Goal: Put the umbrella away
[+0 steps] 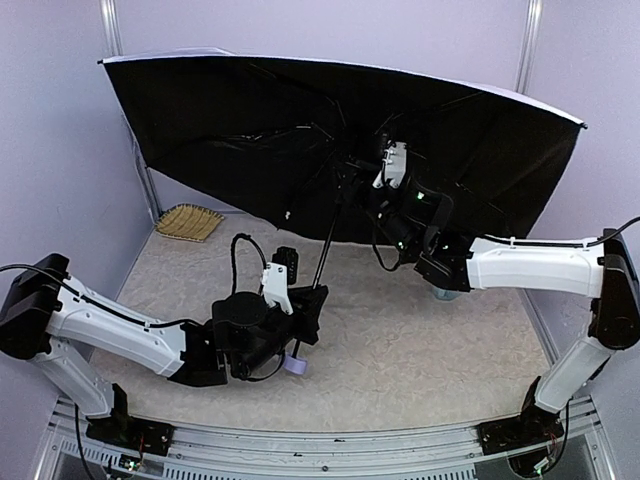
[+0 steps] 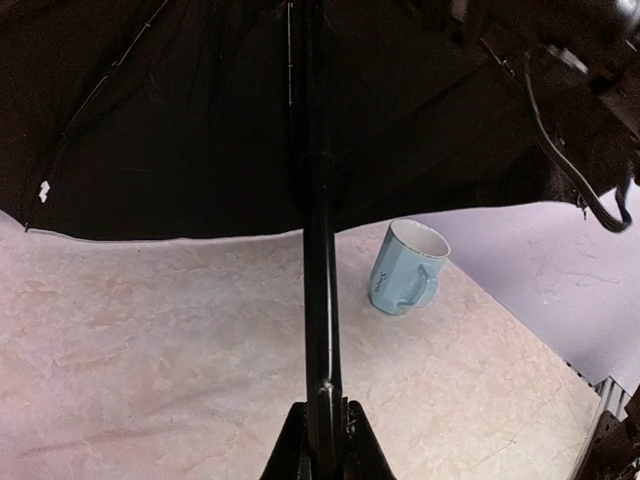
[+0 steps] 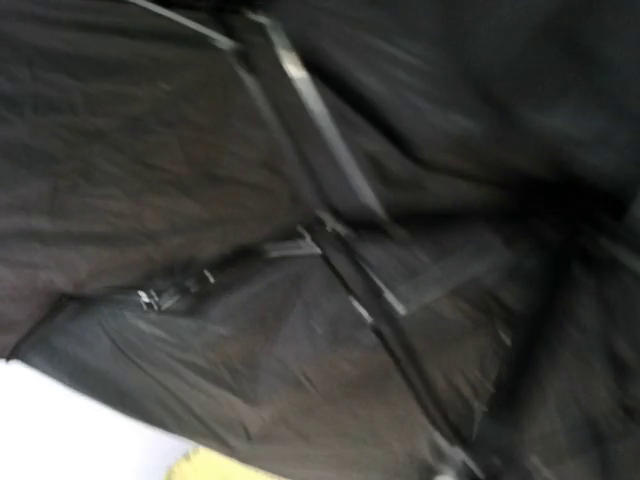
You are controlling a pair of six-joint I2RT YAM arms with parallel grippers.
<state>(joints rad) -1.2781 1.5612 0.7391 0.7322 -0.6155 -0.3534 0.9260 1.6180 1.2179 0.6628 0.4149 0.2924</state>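
While the light-blue ceramic mug [image 2: 408,268] stands upright on the pale mottled table [image 1: 420,350], showing only a white inner wall, the shallow yellow wicker tray [image 1: 190,221] lies flat in the far left corner with only its own weave showing. Between and behind them, the compact folding umbrella [image 1: 250,130] is spread wide along the back, black underside toward the arms and a thin lavender-silver rim along its top edge. Its thin black shaft [image 1: 330,235] slants down to the left gripper [image 1: 312,298], whose jaws are clamped tight on it just above the small lavender handle [image 1: 297,366]; that arm lies low and stretched across the table. The right arm reaches in level from the right, passing over the mug, and its right gripper [image 1: 385,170] sits among the ribs at the hub, where I cannot tell its opening. The canopy spans nearly from post to post, its lower rim just behind the mug; bare tabletop shows at the near right.
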